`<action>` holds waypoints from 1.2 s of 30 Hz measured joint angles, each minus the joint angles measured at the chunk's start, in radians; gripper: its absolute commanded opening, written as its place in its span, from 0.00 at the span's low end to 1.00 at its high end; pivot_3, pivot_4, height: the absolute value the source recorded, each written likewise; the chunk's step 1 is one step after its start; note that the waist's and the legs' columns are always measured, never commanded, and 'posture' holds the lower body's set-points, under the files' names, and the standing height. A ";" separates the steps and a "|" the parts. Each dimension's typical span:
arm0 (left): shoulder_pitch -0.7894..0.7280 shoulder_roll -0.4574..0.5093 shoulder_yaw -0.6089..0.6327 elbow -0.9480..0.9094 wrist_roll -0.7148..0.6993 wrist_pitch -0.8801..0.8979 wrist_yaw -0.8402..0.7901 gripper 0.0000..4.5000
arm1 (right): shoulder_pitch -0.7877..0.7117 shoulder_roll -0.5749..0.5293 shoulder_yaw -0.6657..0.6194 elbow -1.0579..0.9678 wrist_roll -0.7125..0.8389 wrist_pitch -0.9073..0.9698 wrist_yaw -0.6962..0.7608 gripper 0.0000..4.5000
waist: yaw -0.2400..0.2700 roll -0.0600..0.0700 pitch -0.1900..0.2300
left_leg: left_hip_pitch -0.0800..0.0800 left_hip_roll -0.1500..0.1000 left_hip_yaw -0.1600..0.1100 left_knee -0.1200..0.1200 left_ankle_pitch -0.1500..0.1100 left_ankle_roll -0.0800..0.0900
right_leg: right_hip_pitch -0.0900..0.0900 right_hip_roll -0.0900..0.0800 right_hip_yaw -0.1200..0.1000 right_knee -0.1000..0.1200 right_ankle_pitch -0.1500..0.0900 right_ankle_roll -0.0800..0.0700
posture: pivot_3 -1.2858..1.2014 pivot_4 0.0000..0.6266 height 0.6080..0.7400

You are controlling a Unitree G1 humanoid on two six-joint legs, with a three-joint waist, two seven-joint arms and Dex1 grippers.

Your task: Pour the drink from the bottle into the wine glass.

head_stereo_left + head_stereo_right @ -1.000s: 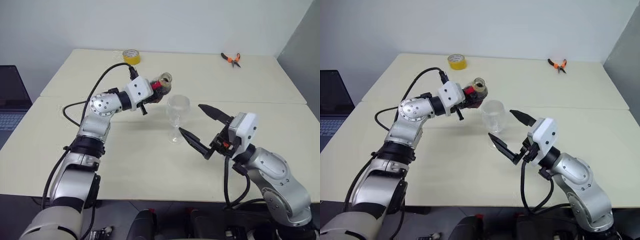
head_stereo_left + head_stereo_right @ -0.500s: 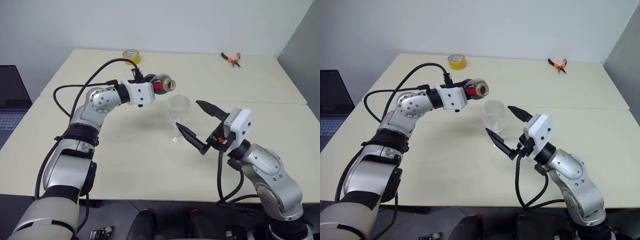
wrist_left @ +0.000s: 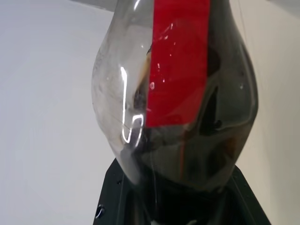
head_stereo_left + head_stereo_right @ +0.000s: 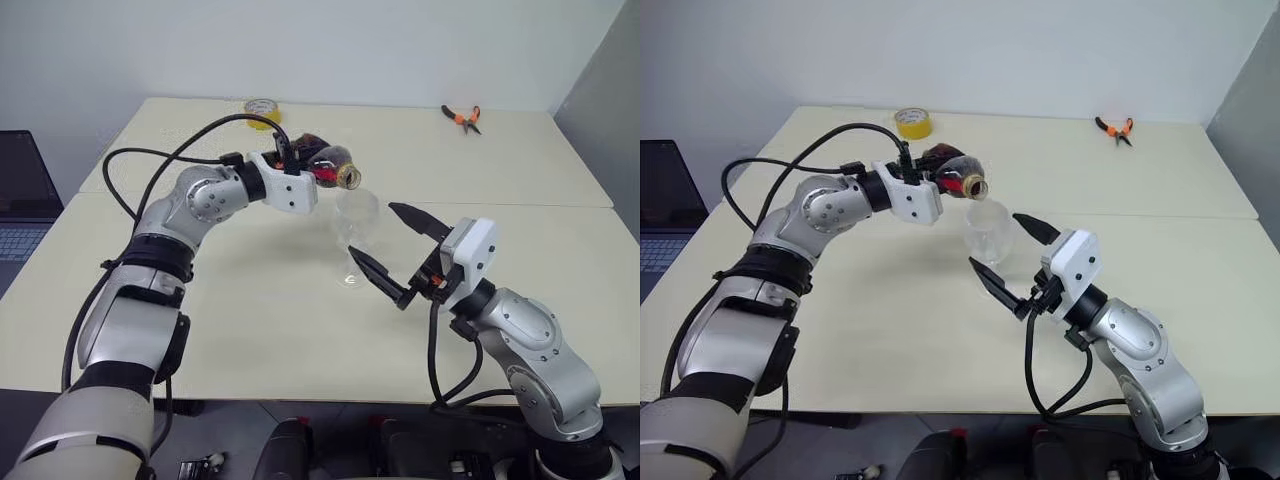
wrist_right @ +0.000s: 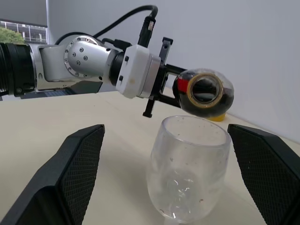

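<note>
Pincer work first: the left gripper (image 4: pixel 940 180) is clamped tight around the body of the bottle (image 4: pixel 956 172), holding it tipped on its side with the open mouth aimed toward the wine glass (image 4: pixel 989 234). No cap shows on the neck; the opening faces the right wrist view squarely. The drink (image 5: pixel 220 102) lies dark in the lower part of the tilted bottle, and the glass bowl looks empty apart from a few specks, so pouring seems not yet begun. The mouth sits just above and behind the rim, near it but apart. The right gripper (image 4: pixel 398 256) stands wide open with one black finger on each side of the glass, holding nothing and touching nothing that can be seen. The glass stands upright on the cream table (image 4: pixel 250 320). As for handling, the bottle is thin clear plastic, probably light and liable to dent under a hard squeeze, so the rounded belly near the red label (image 3: pixel 178 61) is a sensible place to hold. The glass is likely fragile and top-heavy on its thin stem; steadying it at the bowl seems safer.
</note>
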 measured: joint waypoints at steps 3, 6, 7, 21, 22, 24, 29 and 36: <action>-0.006 0.006 -0.012 0.000 0.030 -0.017 0.037 0.16 | 0.000 0.000 0.000 0.000 -0.004 0.001 0.000 1.00 | 0.000 0.000 0.000 | 0.000 0.000 0.000 0.000 0.000 0.000 | 0.000 0.000 0.000 0.000 0.000 0.000 | 0.52 0.24 1.00; -0.006 0.009 -0.026 0.000 0.051 -0.024 0.058 0.16 | 0.000 0.000 0.000 0.000 -0.006 0.002 0.000 1.00 | 0.000 0.000 0.000 | 0.000 0.000 0.000 0.000 0.000 0.000 | 0.000 0.000 0.000 0.000 0.000 0.000 | 0.52 0.24 1.00; -0.006 0.013 -0.034 0.000 0.062 -0.031 0.069 0.16 | 0.000 0.000 0.000 0.000 -0.006 0.002 0.000 1.00 | 0.000 0.000 0.000 | 0.000 0.000 0.000 0.000 0.000 0.000 | 0.000 0.000 0.000 0.000 0.000 0.000 | 0.52 0.24 1.00; -0.035 0.039 -0.078 0.037 0.160 -0.040 0.179 0.16 | 0.001 0.002 0.002 0.000 -0.007 0.003 0.000 1.00 | 0.000 0.000 0.000 | 0.000 0.000 0.001 0.000 0.000 0.000 | -0.001 0.000 0.000 0.001 0.000 0.000 | 0.52 0.24 1.00; -0.036 0.039 -0.079 0.037 0.163 -0.039 0.187 0.16 | 0.001 0.002 0.003 0.000 -0.007 0.003 0.000 1.00 | 0.000 0.000 0.000 | 0.000 0.000 0.001 0.000 0.000 0.000 | -0.001 0.000 0.000 0.001 0.000 0.000 | 0.52 0.24 1.00; -0.042 0.040 -0.085 0.037 0.171 -0.039 0.194 0.16 | 0.001 0.003 0.003 0.000 -0.006 0.003 0.000 1.00 | 0.000 0.000 0.000 | 0.000 0.000 0.001 0.000 0.000 0.000 | -0.001 0.000 0.000 0.001 0.000 0.000 | 0.52 0.24 1.00; -0.051 0.039 -0.086 0.038 0.181 -0.037 0.210 0.15 | 0.001 0.004 0.008 0.000 -0.006 0.004 0.000 1.00 | 0.000 0.000 0.000 | 0.000 0.000 0.001 0.000 0.000 0.000 | -0.001 0.000 0.000 0.002 0.000 0.000 | 0.52 0.24 1.00; -0.051 0.041 -0.094 0.038 0.199 -0.038 0.226 0.15 | 0.002 0.004 0.009 0.000 -0.006 0.015 0.000 1.00 | 0.000 0.000 0.000 | 0.000 0.000 0.001 0.000 0.000 0.000 | -0.002 0.000 0.001 0.002 0.000 0.000 | 0.52 0.24 1.00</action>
